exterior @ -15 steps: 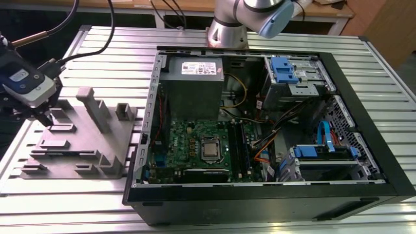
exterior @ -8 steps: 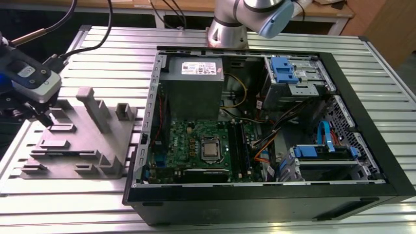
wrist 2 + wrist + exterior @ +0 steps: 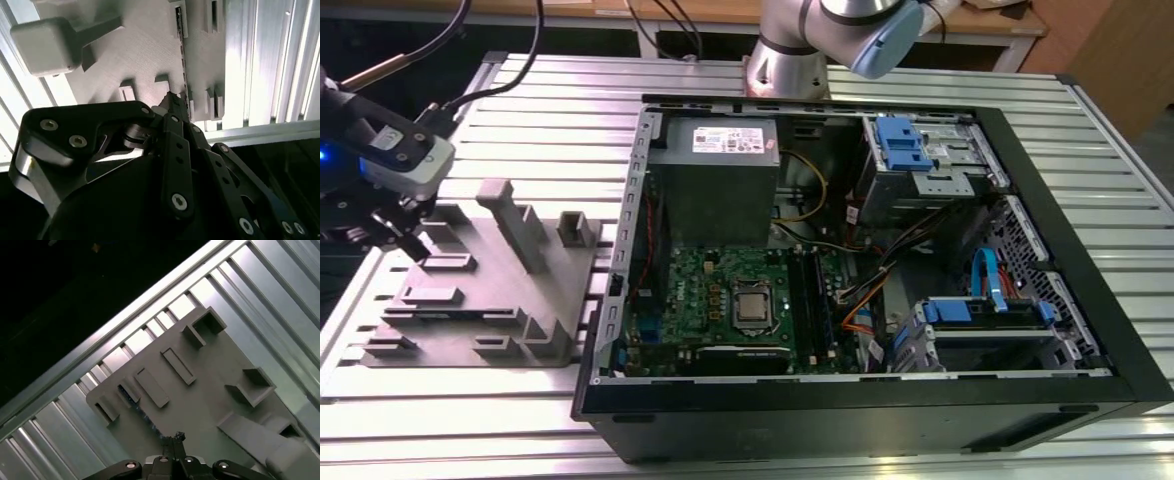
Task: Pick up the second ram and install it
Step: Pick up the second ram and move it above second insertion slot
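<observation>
Second ram (image 3: 183, 55) stood on edge in a slot of the grey fixture (image 3: 480, 300), at 9 o'clock from the computer case (image 3: 1067, 300), likely so you could take its top edge from above. Its long axis seemingly followed the table slats (image 3: 854, 75), 9 to 3 o'clock in the exterior view. Your gripper (image 3: 172, 99) hung at one end, fingers drawn together; whether they pinched it I couldn't tell.
</observation>
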`<state>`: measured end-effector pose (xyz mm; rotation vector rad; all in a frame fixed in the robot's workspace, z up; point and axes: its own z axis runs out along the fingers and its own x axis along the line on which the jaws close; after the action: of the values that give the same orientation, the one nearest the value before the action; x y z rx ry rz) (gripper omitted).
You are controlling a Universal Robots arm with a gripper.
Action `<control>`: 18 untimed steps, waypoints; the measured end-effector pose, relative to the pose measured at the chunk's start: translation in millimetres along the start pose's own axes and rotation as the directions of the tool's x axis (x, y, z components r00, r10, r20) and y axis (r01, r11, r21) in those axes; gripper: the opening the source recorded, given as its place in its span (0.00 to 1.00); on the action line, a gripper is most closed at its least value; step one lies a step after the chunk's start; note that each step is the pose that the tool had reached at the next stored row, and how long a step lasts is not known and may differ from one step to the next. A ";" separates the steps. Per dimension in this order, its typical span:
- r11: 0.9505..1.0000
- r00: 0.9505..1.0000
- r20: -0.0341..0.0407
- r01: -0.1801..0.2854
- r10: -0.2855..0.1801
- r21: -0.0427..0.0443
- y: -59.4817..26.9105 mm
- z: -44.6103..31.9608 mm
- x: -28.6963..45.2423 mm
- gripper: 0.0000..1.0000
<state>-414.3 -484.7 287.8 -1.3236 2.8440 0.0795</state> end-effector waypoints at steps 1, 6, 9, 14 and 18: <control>1.000 1.000 -0.001 0.018 -0.018 0.000 0.0 0.2 0.0 0.07; 0.994 0.994 -0.005 0.109 -0.109 -0.003 0.0 1.1 0.0 0.07; 0.987 0.987 -0.007 0.163 -0.163 -0.005 -0.1 1.7 0.0 0.07; 0.968 0.968 -0.010 0.251 -0.251 -0.008 -0.1 2.6 0.1 0.07; 0.947 0.947 -0.013 0.320 -0.320 -0.010 -0.2 3.4 0.1 0.07</control>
<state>-414.3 -484.7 284.4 -1.7729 2.5978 0.0797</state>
